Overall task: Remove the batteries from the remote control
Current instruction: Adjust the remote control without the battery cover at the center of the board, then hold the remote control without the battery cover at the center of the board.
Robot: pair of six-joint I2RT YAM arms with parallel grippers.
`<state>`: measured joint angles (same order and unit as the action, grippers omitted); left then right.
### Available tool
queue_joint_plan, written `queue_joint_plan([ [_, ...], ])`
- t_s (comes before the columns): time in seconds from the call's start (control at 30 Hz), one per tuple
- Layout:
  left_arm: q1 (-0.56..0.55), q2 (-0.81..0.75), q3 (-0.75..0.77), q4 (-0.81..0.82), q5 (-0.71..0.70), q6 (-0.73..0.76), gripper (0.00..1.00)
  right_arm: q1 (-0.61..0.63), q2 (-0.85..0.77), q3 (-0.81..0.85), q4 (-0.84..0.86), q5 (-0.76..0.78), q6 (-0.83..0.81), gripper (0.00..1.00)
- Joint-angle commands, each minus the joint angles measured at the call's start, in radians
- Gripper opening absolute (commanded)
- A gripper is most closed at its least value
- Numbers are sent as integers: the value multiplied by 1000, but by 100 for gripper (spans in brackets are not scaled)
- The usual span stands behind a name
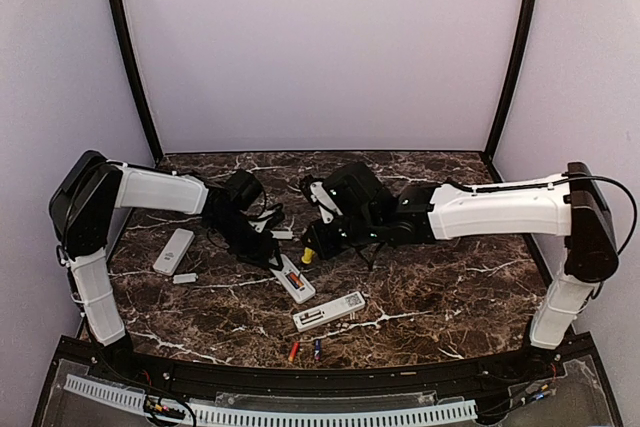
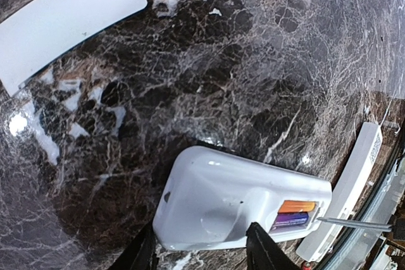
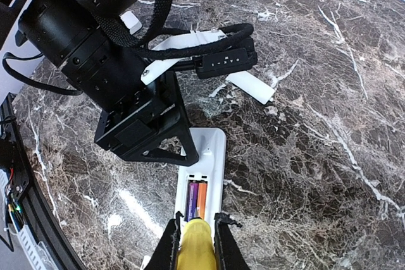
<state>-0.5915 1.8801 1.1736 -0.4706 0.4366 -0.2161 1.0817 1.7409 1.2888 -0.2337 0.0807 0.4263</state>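
white remote (image 2: 234,200) lies just beyond our left gripper (image 2: 201,252), whose fingers straddle its end; whether they pinch it we cannot tell. two batteries (image 2: 296,207) sit in its open bay, just ahead of our right gripper (image 3: 195,235), clamped on the yellow screwdriver (image 3: 193,254). two loose cells (image 1: 293,350) lie out already, well apart from both; we judge these two remain.
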Motion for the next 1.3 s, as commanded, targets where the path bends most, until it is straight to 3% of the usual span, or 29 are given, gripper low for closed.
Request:
queue_joint_plan([
  [0.0, -15, 1, 24, -42, -37, 27, 46, 11, 29, 52, -15, 36, -28, 0],
  [0.2, -18, 4, 25, -43, -36, 28, 42, 15, 53, 78, -39, 44, -43, 0],
  [1.27, -27, 7, 30, -48, -36, 29, 39, 63, 170, 164, -181, 165, -12, 0],
])
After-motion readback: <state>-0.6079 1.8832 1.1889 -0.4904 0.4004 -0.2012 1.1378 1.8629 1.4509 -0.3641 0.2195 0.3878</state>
